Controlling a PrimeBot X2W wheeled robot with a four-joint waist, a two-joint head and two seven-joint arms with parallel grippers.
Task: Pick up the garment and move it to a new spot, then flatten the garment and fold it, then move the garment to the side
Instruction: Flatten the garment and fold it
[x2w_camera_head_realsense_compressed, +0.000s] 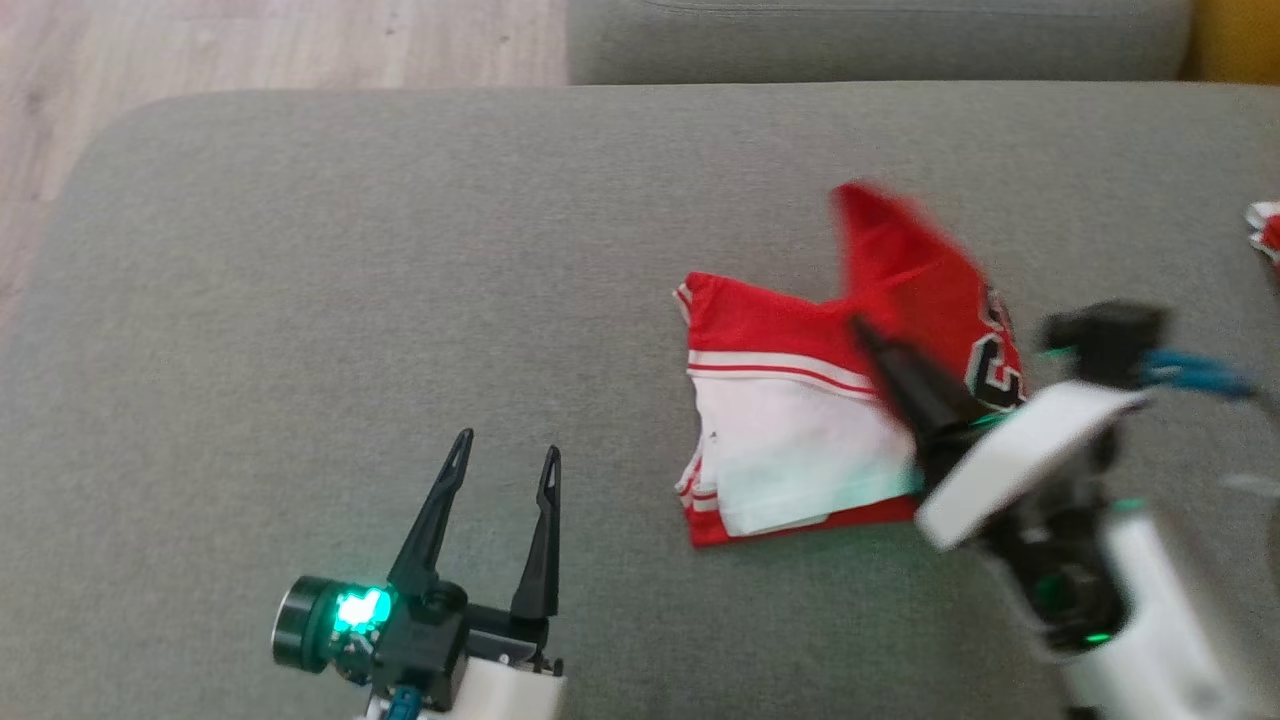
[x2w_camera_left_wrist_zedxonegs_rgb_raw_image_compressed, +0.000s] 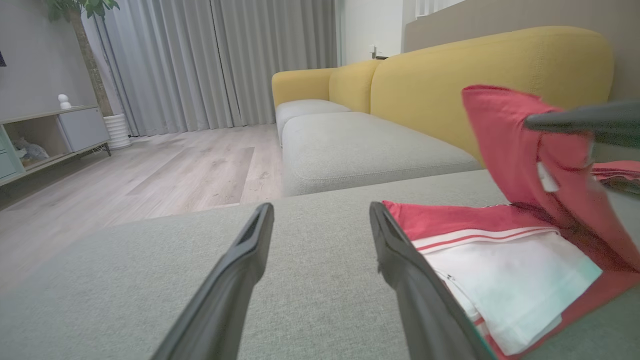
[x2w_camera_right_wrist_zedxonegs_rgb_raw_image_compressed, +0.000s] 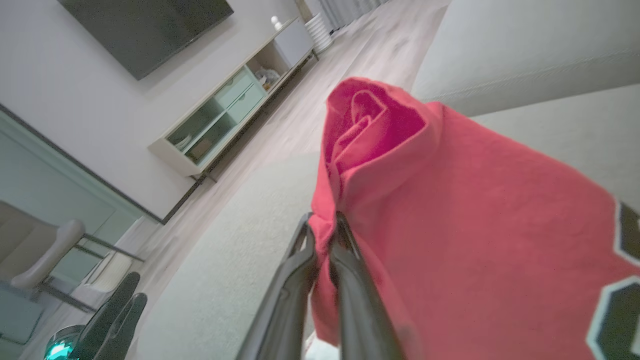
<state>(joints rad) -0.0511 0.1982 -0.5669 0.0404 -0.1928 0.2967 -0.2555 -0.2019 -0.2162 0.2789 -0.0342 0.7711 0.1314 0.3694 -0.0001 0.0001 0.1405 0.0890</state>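
The garment (x2w_camera_head_realsense_compressed: 790, 420) is a red and white jersey with black lettering, lying on the grey sofa cushion (x2w_camera_head_realsense_compressed: 400, 260) right of centre. Its right part is lifted off the cushion as a red flap (x2w_camera_head_realsense_compressed: 915, 265). My right gripper (x2w_camera_head_realsense_compressed: 862, 325) is shut on that flap's edge; in the right wrist view the red cloth (x2w_camera_right_wrist_zedxonegs_rgb_raw_image_compressed: 450, 215) is pinched between the fingers (x2w_camera_right_wrist_zedxonegs_rgb_raw_image_compressed: 350, 280). My left gripper (x2w_camera_head_realsense_compressed: 505, 447) stands open at the lower left, well left of the garment, nothing between its fingers. In the left wrist view the garment (x2w_camera_left_wrist_zedxonegs_rgb_raw_image_compressed: 505, 260) lies just right of the open gripper (x2w_camera_left_wrist_zedxonegs_rgb_raw_image_compressed: 320, 215).
Another grey seat cushion (x2w_camera_head_realsense_compressed: 880, 40) lies beyond the near one, with a yellow backrest (x2w_camera_left_wrist_zedxonegs_rgb_raw_image_compressed: 490, 70) behind. A second red and white cloth (x2w_camera_head_realsense_compressed: 1265, 225) shows at the cushion's right edge. Wood floor (x2w_camera_head_realsense_compressed: 250, 45) lies at the far left. A cabinet (x2w_camera_left_wrist_zedxonegs_rgb_raw_image_compressed: 45, 135) stands against the wall.
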